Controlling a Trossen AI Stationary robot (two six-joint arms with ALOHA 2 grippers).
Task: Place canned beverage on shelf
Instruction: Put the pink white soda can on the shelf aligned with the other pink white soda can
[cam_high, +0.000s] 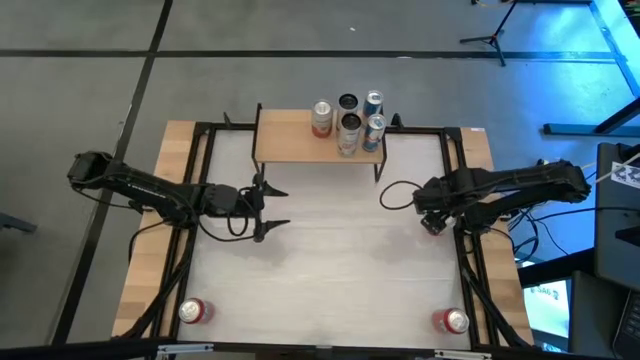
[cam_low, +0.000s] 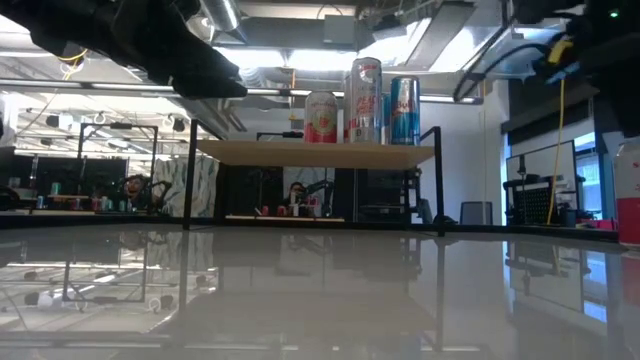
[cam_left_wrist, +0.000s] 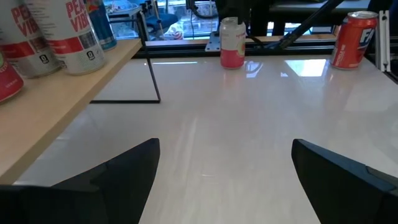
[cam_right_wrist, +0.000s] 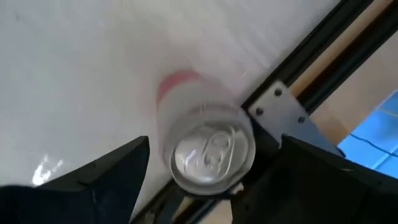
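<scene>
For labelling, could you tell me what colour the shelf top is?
Light wood, the shelf; clearest in the high view.

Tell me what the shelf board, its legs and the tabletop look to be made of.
Shelf board: apparently light wood or laminate, matte, with a pale tan face and edge.
Its legs: thin black rods, probably painted metal.
Tabletop: white and glossy, likely laminate or plastic; in the low view it mirrors the room and ceiling lights.

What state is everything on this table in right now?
Light-wood shelf on black legs: holds five upright cans.
Red can, near-left corner: upright, untouched.
Red-and-white can, near-right corner: upright, untouched.
Left gripper: fingers open, empty.
Right gripper: fingers open, empty.
</scene>
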